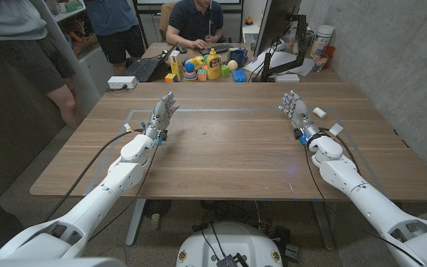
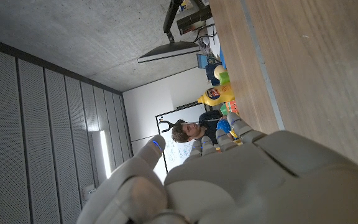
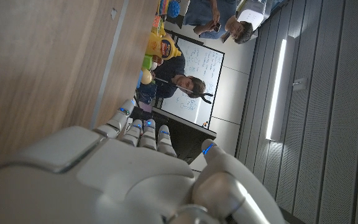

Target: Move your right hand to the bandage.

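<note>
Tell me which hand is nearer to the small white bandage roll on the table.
Right. The right hand stands just beside the bandage roll, not touching it; the left hand is far across the table.

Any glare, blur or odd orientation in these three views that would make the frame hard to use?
Head view: even light, sharp, faint sheen on the table. Left wrist view: turned, left hand close and soft, bright ceiling lamp. Right wrist view: turned, right hand slightly blurred, a ceiling lamp glaring.
</note>
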Controlling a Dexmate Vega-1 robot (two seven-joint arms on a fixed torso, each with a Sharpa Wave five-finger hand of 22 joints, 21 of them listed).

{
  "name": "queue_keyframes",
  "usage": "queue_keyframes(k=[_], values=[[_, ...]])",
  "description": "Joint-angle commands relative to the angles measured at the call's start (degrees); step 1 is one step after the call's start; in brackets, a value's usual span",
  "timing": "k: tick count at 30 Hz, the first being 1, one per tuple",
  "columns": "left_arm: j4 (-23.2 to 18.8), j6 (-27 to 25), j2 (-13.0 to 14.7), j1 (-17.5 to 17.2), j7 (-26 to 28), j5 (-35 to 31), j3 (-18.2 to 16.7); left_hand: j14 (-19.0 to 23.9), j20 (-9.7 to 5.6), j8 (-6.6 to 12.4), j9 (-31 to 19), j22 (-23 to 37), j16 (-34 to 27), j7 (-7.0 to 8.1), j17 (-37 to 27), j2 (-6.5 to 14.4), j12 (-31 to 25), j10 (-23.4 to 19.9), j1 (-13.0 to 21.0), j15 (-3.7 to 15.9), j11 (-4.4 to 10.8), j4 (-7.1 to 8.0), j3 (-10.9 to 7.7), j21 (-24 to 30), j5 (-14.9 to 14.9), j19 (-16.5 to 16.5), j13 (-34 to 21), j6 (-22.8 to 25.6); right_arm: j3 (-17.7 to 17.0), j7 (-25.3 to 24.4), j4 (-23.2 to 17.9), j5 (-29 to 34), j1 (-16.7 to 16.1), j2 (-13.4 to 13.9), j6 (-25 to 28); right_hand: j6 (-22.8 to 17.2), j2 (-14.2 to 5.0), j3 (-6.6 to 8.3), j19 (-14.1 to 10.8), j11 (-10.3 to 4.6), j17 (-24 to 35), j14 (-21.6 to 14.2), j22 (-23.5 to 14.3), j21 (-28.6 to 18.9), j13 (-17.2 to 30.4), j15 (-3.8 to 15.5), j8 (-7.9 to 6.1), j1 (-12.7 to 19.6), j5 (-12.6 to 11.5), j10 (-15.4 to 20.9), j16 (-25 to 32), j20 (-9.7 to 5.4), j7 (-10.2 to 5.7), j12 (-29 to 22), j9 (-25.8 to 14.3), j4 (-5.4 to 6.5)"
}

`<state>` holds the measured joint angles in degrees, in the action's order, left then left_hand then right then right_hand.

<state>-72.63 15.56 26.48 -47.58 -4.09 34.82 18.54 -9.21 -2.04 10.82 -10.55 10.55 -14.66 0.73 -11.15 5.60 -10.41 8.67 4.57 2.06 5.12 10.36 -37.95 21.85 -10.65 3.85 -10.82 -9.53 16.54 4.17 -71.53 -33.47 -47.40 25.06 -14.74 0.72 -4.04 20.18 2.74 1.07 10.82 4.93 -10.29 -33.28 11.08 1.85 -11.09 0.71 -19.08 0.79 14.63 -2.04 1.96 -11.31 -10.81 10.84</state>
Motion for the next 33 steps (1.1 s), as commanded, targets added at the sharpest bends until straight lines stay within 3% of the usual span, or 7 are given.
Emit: queue_keyframes(k=[1, 5, 8, 11, 14, 22, 33], values=[[1.91, -2.69, -6.02, -0.11, -4.74, -6.3, -7.24, -0.39, -0.44, 0.33, -0.09, 0.1, -0.44, 0.01, -0.24, 5.98, -0.35, 0.56, 0.33, 0.4, 0.13, 0.11, -0.48, 0.31, -0.24, 0.54, -0.13, -3.63, -11.14, 6.46, 2.02, 10.21, -0.23, -8.77, 4.58, 0.06, -6.56, 0.45, 0.42, 0.44, 0.13, 0.42, -0.21, -0.28, 0.12, 0.57, -0.27, 0.11, -0.21, -0.12, 0.23, -3.61, 0.35, -0.23, -0.17, 0.02], [2.19, -3.37, -7.69, -0.19, -6.14, -8.09, -9.36, -0.37, 0.81, 0.38, -0.09, 0.11, -0.48, 0.25, -0.21, 5.97, -0.43, 0.33, 0.29, 0.55, 0.45, 0.06, -0.53, 0.22, -0.23, 0.5, -0.13, -3.49, -14.01, 7.62, 1.88, 13.75, -0.38, -11.37, 4.82, -2.21, -6.15, -0.81, -5.36, 1.51, 0.43, -9.7, -1.2, -2.79, 0.76, -3.54, -0.81, -0.44, 0.48, 6.4, 3.08, 0.32, -2.42, -2.25, -0.51, 0.1], [2.57, -3.77, -8.68, -0.11, -7.17, -9.19, -10.62, -0.42, 1.26, 0.4, -0.09, 0.12, -0.49, 0.38, -0.2, 5.96, -0.45, 0.24, 0.26, 0.56, 0.56, 0.05, -0.55, 0.13, -0.23, 0.56, -0.13, -3.41, -15.54, 10.49, 2.81, 15.18, 0.05, -12.6, 4.27, -4.52, -6.42, -1.28, -6.96, 2.98, 1.12, -14.86, -2.32, -4.51, 1.52, -2.88, -1.44, -0.7, 0.63, 10.05, 5.1, 1.08, -2.59, -3.72, -0.77, 0.25], [3.05, -3.92, -9.6, -0.04, -8.02, -10.05, -11.74, -0.47, 1.4, 0.42, -0.09, 0.12, -0.47, 0.4, -0.19, 5.96, -0.47, 0.18, 0.25, 0.6, 0.62, 0.04, -0.57, 0.09, -0.23, 0.6, -0.12, -3.38, -16.52, 11.13, 5.04, 18.08, 0.59, -13.88, -0.36, -2.77, -5.92, -1.63, -4.77, 1.42, 1.31, -8.91, -3.15, -5.06, 1.77, -2.86, -0.51, -0.26, 0.84, 4.73, 2.5, 2.64, -4.01, -1.32, -0.91, -0.15], [3.61, -4.05, -10.31, 0.07, -8.94, -10.74, -12.64, -0.47, 1.62, 0.45, -0.09, 0.13, -0.51, 0.55, -0.2, 5.89, -0.47, 0.13, 0.18, 0.59, 0.53, 0.06, -0.52, 0.02, -0.21, 0.63, -0.12, -3.28, -16.97, 8.81, 10.93, 22.75, 2.17, -15.22, -13.2, -1.78, -4.22, -1.84, -2.94, 1.3, 0.8, -6.76, -2.77, -4.53, 1.56, -3.94, -0.2, 1.1, 1.27, 3.06, 1.11, 4.67, -4.87, -0.54, -0.77, -1.5], [6.1, -3.75, -11.81, 0.95, -11.23, -12.01, -14.39, -0.55, 1.79, 0.46, -0.09, 0.14, -0.55, 0.6, -0.23, 5.73, -0.46, 0.09, 0.0, 0.57, 0.48, 0.11, -0.37, -0.06, -0.16, 0.56, -0.12, -3.23, -14.77, -6.36, 28.45, 36.23, 9.6, -14.59, -46.08, -5.59, -1.23, -1.71, 0.01, -0.82, -0.14, -6.41, -1.15, -2.53, 0.95, -3.8, -1.36, 5.06, 1.78, 4.2, -0.23, 7.63, -7.81, -0.77, -0.39, -4.83], [8.23, -3.37, -12.59, 2.14, -13.13, -13.38, -15.7, -0.72, 1.63, 0.39, -0.09, 0.16, -0.53, 0.63, -0.2, 5.7, -0.38, 0.2, -0.16, 0.55, 0.57, 0.09, -0.3, -0.21, -0.16, 0.54, -0.12, -3.35, -6.39, -39.98, 39.65, 63.36, 17.85, -8.49, -59.13, -7.13, 0.66, -2.5, -2.08, -2.56, -0.29, -7.26, -0.49, -2.56, 0.72, -2.51, -1.46, 5.87, 2.23, 5.85, -0.5, 5.98, -7.33, -1.15, -0.32, -5.84]])
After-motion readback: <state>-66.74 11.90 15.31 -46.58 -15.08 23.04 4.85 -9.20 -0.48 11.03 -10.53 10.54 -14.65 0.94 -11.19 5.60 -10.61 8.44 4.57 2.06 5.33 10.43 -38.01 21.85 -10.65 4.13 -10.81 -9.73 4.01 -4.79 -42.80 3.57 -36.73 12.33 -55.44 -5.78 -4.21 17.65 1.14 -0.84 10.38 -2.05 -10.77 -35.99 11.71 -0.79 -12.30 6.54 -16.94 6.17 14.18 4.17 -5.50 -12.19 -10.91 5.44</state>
